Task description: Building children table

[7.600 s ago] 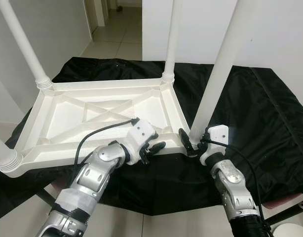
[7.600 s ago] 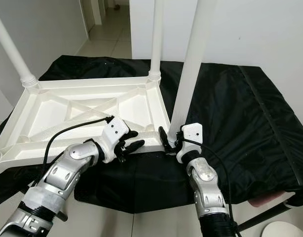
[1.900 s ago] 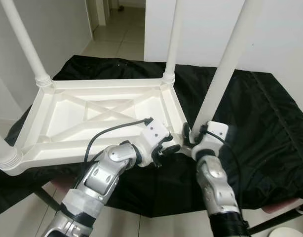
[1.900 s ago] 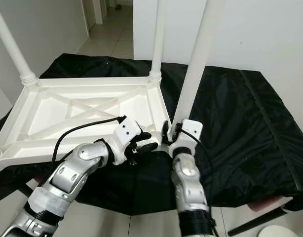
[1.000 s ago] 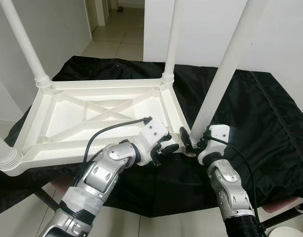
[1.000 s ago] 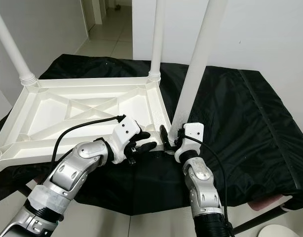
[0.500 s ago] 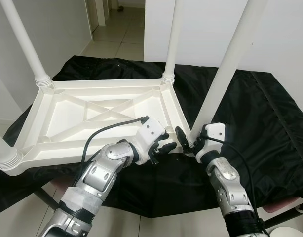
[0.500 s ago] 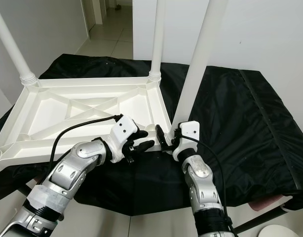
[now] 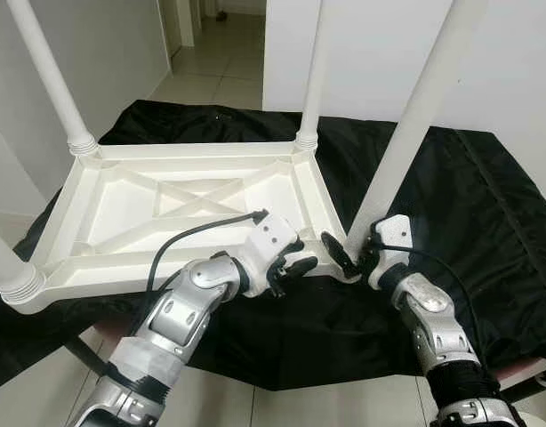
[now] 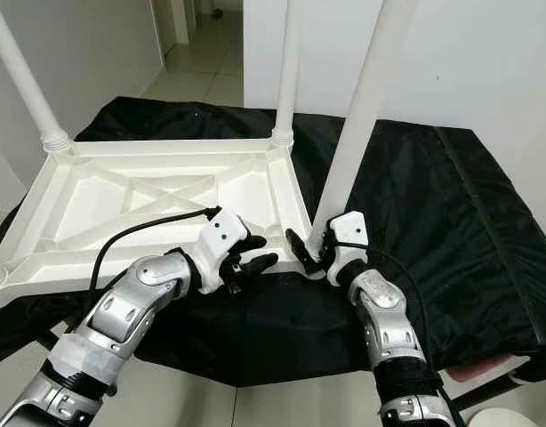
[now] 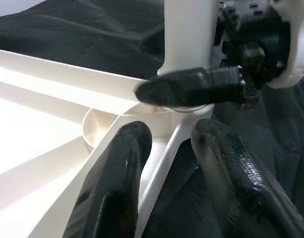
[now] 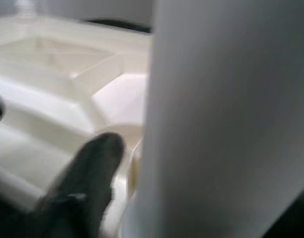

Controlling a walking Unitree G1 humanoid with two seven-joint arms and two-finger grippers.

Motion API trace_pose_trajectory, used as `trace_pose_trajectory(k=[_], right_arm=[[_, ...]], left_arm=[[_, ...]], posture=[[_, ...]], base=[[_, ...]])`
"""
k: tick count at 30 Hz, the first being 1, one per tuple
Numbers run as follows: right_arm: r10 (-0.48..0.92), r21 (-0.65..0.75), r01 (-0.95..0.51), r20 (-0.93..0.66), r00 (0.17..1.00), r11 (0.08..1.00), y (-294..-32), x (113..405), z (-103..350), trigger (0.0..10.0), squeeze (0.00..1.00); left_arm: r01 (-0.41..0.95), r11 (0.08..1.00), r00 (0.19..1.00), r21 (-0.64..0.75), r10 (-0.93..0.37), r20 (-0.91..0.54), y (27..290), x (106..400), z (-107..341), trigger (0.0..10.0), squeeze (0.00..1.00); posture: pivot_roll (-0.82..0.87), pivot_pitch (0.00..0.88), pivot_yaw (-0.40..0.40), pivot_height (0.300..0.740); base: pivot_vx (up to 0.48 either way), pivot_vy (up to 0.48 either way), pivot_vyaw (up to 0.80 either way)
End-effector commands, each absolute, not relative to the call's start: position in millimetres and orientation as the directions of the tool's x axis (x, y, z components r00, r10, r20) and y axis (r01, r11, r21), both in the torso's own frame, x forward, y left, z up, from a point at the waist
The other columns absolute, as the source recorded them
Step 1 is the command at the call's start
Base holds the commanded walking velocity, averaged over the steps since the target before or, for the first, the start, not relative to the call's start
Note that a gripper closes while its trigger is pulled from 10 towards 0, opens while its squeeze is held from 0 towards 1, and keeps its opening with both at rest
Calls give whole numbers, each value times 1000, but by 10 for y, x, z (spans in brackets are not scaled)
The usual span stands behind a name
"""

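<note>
The white children's table top [image 9: 184, 209] lies upside down on a black cloth [image 9: 486, 222], with three legs seated and the fourth leg [image 9: 406, 142] standing at the near right corner. The right gripper [image 9: 344, 258] is open around that leg's base; the left gripper [image 9: 295, 267], fingers parted, straddles the top's near rim beside the socket. Judgement: the leg should stay plumb while turning, with the top braced against sliding.

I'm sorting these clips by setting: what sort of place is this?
Probably a room in a home. A tiled hallway leads off between plain white walls, and an upturned white children's table lies on a black cloth while the left gripper and right gripper work at its near leg.
</note>
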State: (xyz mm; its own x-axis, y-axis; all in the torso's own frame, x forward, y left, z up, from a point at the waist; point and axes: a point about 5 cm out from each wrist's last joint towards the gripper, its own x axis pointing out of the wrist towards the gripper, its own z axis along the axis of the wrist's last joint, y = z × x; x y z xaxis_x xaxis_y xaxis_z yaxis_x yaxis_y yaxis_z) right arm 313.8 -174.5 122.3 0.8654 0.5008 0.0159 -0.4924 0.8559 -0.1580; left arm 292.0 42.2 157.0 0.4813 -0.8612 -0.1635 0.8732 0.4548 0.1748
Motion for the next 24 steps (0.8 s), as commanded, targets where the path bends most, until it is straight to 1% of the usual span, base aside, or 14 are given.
trace_pose_trajectory(k=[1, 8, 10, 11, 12, 13, 17, 20, 24], right_arm=[[533, -173, -526, -7, 846, 833, -1768, 3145, 1197, 0, 0], [571, -164, -567, -25, 820, 807, -1772, 3099, 1133, 0, 0], [564, -156, -560, -25, 826, 814, -1767, 3089, 1112, 0, 0], [557, -141, -554, -26, 830, 820, -1767, 3088, 1102, 3137, 0], [557, -141, -554, -26, 830, 820, -1767, 3088, 1102, 3137, 0], [534, -116, -532, -14, 846, 839, -1762, 3097, 1109, 10000, 0], [516, -100, -514, -1, 856, 852, -1752, 3103, 1119, 10000, 0], [436, -104, -434, 6, 900, 895, -1738, 3130, 1116, 10000, 0], [385, -87, -383, 1, 923, 919, -1721, 3141, 1110, 10000, 0]], left_arm=[[885, 427, 457, 186, -874, -167, 408, 2889, 1568, 10000, 0], [882, 434, 463, 185, -872, -161, 413, 2902, 1579, 10000, 0], [881, 437, 465, 184, -871, -159, 413, 2903, 1580, 10000, 0], [880, 438, 466, 183, -871, -157, 412, 2902, 1580, 10000, 0], [880, 438, 466, 183, -871, -157, 412, 2902, 1580, 10000, 0], [880, 439, 467, 181, -871, -156, 414, 2899, 1580, 10000, 0], [879, 440, 468, 182, -870, -157, 417, 2895, 1576, 10000, 0], [879, 442, 468, 178, -870, -156, 425, 2888, 1574, 10000, 0], [880, 442, 468, 174, -870, -154, 428, 2880, 1572, 10000, 0]], posture=[[41, 0, -20, 740], [44, 0, -24, 740], [45, 0, -27, 740], [45, 0, -28, 740], [45, 0, -28, 740], [46, 0, -29, 740], [49, 0, -31, 740], [50, 0, -32, 740], [49, 0, -33, 740]], base=[[0, 0, 0], [0, 0, 0], [0, 0, 0], [0, 0, 0], [0, 0, 0], [0, 0, 0], [0, 0, 0], [0, 0, 0], [0, 0, 0]])
